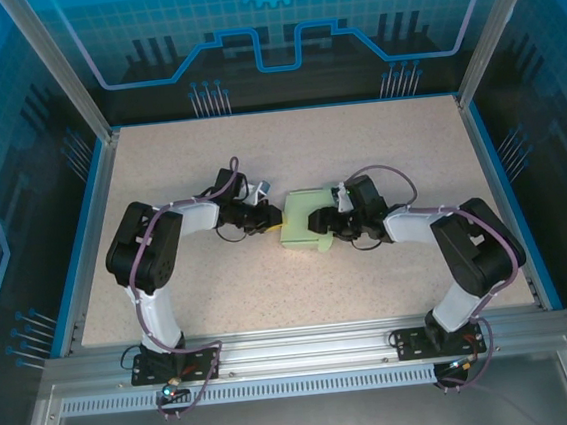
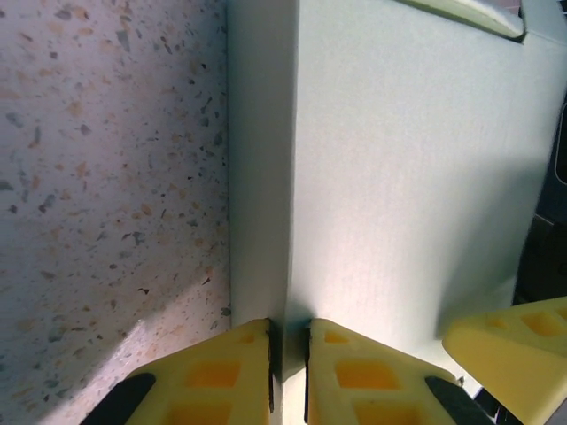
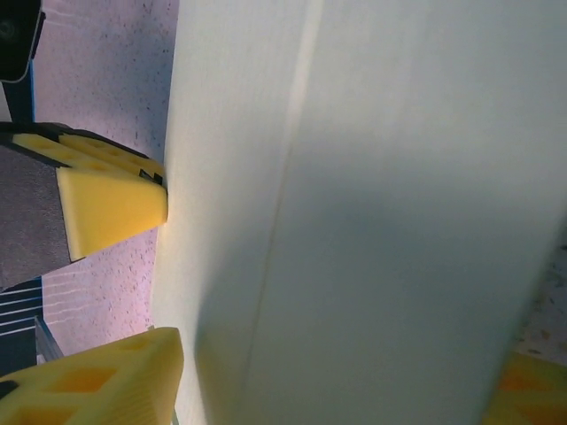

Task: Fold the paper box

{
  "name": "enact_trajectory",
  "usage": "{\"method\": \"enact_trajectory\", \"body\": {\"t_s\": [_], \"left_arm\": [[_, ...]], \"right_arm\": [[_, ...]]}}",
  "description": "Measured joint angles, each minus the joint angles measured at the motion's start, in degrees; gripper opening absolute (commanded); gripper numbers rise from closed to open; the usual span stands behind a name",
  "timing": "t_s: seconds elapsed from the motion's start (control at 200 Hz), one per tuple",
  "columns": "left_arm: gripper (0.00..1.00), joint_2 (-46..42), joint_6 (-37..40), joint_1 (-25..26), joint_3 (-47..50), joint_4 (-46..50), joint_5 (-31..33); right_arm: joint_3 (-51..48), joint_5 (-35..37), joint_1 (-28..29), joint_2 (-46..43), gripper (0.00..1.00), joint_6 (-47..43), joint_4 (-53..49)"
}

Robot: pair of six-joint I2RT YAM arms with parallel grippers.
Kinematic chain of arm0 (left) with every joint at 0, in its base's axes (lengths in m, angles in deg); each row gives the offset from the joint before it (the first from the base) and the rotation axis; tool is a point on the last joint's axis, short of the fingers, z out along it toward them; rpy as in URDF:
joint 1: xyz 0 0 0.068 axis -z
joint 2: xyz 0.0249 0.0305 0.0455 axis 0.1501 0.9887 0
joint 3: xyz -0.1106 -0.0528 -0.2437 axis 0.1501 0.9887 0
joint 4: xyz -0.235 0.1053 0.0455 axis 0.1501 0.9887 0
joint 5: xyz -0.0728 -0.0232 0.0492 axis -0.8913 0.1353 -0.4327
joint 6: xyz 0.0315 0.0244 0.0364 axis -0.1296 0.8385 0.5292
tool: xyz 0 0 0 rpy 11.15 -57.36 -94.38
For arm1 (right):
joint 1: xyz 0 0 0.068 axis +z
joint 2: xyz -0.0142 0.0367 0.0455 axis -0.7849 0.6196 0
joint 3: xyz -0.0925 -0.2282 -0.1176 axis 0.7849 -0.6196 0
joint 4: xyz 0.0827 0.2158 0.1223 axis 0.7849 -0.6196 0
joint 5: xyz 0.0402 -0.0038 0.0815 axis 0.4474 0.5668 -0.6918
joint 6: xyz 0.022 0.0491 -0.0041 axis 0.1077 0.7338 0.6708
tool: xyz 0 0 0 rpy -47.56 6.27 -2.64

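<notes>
Speckled table (image 1: pixel 160 184), paper box (image 1: pixel 300 223) mid-table between both arms. Its long axis looks roughly near-to-far, slightly tilted. I've got the right gripper (image 3: pixel 314 385) straddling its body, probably to brace it; clamped or not, can't tell. Left gripper (image 2: pixel 288 354) is pinched tight on a side panel at the fold, presumably to crease it.

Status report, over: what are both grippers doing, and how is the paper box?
Left gripper shut on a paper box wall. Right gripper astride the box, grip unclear. Box part-folded, on the table.
</notes>
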Motion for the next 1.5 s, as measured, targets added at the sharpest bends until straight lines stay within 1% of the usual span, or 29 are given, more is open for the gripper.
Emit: {"method": "enact_trajectory", "body": {"t_s": [0.15,0.245,0.32,0.4,0.515,0.61,0.72,0.795,0.86,0.965,1.051,1.151,1.246,1.411,1.501], "left_arm": [[0.16,0.0,0.0,-0.2,0.0,0.0,0.1],[0.19,0.0,0.0,-0.4,0.0,0.0,0.2],[0.26,-0.2,-0.4,-0.4,0.0,0.0,0.5],[0.37,-0.6,-0.8,-0.4,0.0,0.1,1.8],[0.54,-2.4,-1.6,-0.4,1.2,0.7,5.6],[0.62,-6.5,-1.0,-0.2,3.2,0.1,8.9],[0.68,-14.6,2.0,1.4,7.3,-2.9,13.9],[0.72,-20.2,7.5,5.6,9.5,-5.2,19.3],[0.74,-23.7,14.0,11.9,10.9,-7.8,24.9],[0.78,-25.8,24.3,21.1,13.4,-13.2,31.3],[0.8,-25.7,32.5,25.5,15.5,-16.6,36.0],[0.82,-24.1,41.9,29.3,17.0,-21.8,40.9],[0.83,-21.0,49.5,31.8,17.2,-27.0,45.0],[0.84,-15.4,60.3,34.2,17.1,-34.4,51.5],[0.83,-12.7,64.8,35.1,17.0,-38.0,54.8]], "right_arm": [[0.0,1.3,0.2,0.1,0.48,2.8,1.8],[0.0,2.4,0.5,-0.1,0.44,4.4,2.4],[0.0,3.3,0.9,-0.6,0.43,5.5,2.8],[0.0,4.4,1.3,-1.2,0.43,6.5,2.8],[0.0,6.2,1.4,-2.6,0.43,7.1,1.7],[0.0,7.1,1.3,-4.3,0.43,7.3,-0.3],[0.0,7.1,0.0,-6.3,0.43,7.2,-3.3],[0.3,7.0,-1.5,-7.8,0.43,7.0,-5.9],[0.7,6.8,-2.9,-9.0,0.43,6.8,-8.1],[1.5,5.8,-5.3,-11.1,0.43,6.5,-11.3],[1.6,4.7,-7.1,-12.9,0.43,6.6,-13.1],[1.7,2.9,-9.0,-14.4,0.43,6.6,-15.3],[2.4,1.2,-10.5,-14.8,0.44,6.6,-17.3],[3.7,-1.4,-11.5,-15.1,0.44,6.8,-19.1],[4.1,-2.5,-11.6,-15.1,0.44,7.0,-19.6]]}}
